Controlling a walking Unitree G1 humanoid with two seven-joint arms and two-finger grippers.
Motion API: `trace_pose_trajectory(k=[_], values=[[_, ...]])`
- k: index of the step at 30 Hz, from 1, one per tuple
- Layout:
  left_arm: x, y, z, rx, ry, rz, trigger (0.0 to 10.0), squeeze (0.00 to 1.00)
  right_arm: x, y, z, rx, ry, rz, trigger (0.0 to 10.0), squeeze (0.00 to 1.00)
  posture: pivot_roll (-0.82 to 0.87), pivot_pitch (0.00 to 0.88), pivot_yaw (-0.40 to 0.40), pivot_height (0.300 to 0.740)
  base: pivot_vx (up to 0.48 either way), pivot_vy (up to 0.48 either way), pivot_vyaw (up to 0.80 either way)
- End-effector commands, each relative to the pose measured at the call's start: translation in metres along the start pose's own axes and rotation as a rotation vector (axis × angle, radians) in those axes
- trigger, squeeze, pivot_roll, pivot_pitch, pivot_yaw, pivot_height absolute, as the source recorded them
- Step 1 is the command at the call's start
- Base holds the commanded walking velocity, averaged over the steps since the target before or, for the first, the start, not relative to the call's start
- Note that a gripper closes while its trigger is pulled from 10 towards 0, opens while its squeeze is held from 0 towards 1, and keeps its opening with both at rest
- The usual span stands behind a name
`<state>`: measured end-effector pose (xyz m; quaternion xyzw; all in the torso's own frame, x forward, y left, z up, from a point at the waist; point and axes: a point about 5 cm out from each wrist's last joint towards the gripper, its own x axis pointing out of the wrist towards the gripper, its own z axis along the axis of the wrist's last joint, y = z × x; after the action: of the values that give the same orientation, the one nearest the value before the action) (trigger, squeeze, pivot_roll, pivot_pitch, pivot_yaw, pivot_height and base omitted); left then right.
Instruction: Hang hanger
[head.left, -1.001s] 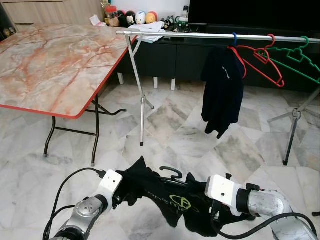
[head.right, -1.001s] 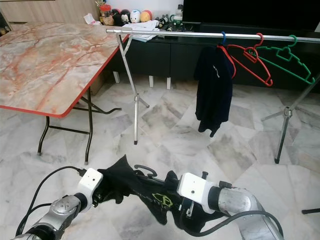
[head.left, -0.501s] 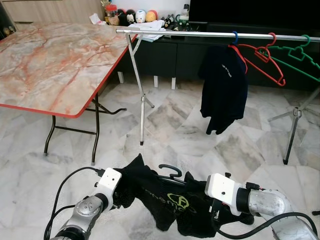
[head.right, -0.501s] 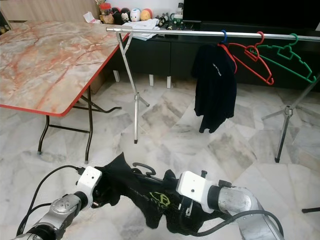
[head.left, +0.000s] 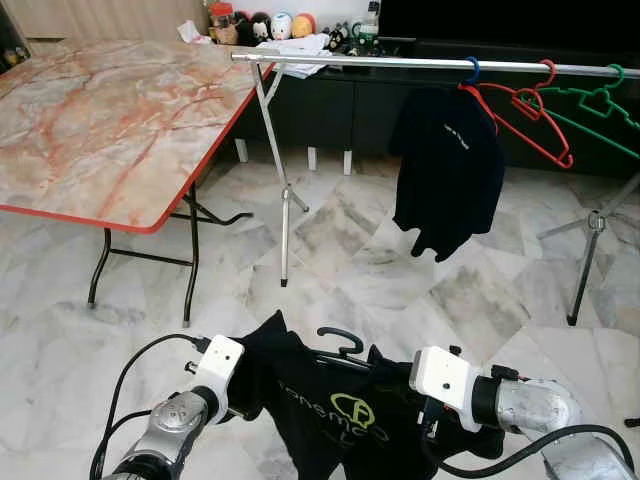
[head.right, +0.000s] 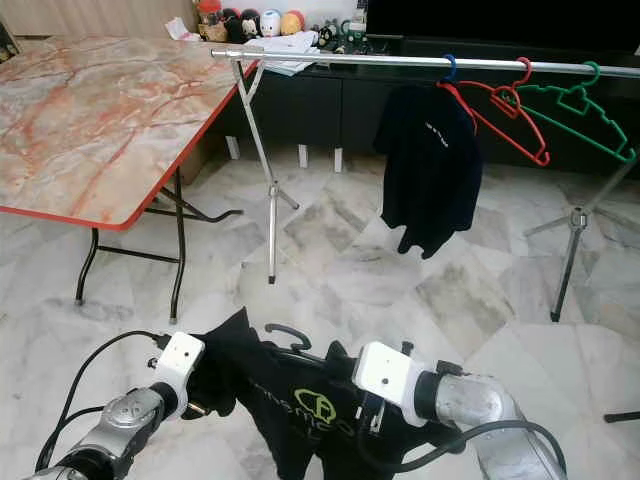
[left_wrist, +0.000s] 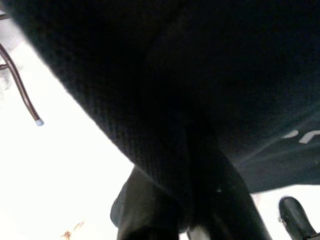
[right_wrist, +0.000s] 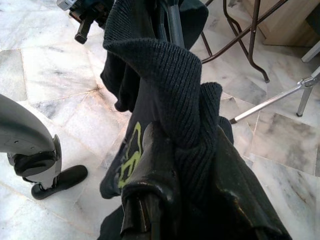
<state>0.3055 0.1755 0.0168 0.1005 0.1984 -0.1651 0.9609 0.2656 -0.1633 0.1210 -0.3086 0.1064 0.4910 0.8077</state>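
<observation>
Rail (head.left: 400, 63): three hangers (one (head.left: 470, 90) holding shirt (head.left: 447, 165)).

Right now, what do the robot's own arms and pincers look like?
Both arms are silver metal cylinders ending in white boxy wrist blocks. A thin black cable loops from the left arm to its block; another curves below the right arm. The right pincer has long, glossy black fingers; the left pincer looks dark, with little detail visible.
</observation>
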Motion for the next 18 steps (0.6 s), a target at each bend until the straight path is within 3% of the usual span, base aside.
trace_pose_trajectory(k=[1,6,10,13,18], values=[[-0.001,0.002,-0.001,-0.014,-0.002,0.003,0.0,0.0,0.0,0.001,0.01,-0.012,-0.054,-0.003,10.0,0.0,0.0,0.167,0.073,0.74,0.0,0.0,0.0],[-0.001,0.0,-0.001,-0.016,-0.005,-0.001,0.0,0.0,0.002,0.003,0.007,-0.006,-0.041,-0.009,10.0,0.0,0.01,0.167,0.073,0.74,0.0,0.0,0.0],[-0.002,0.004,-0.002,0.0,0.005,0.037,0.0,0.0,0.001,0.0,-0.012,-0.032,0.1,-0.038,10.0,0.0,0.01,0.166,0.074,0.74,0.0,0.0,0.0],[-0.004,0.013,-0.005,-0.006,0.03,0.108,0.0,0.0,-0.002,-0.008,-0.032,0.008,0.217,-0.122,10.0,0.0,0.01,0.166,0.074,0.74,0.0,0.0,0.0],[-0.006,0.024,-0.004,-0.057,0.029,0.199,0.0,0.0,-0.002,-0.013,-0.041,0.02,0.274,-0.207,10.0,0.0,0.01,0.166,0.075,0.74,0.0,0.0,0.0]])
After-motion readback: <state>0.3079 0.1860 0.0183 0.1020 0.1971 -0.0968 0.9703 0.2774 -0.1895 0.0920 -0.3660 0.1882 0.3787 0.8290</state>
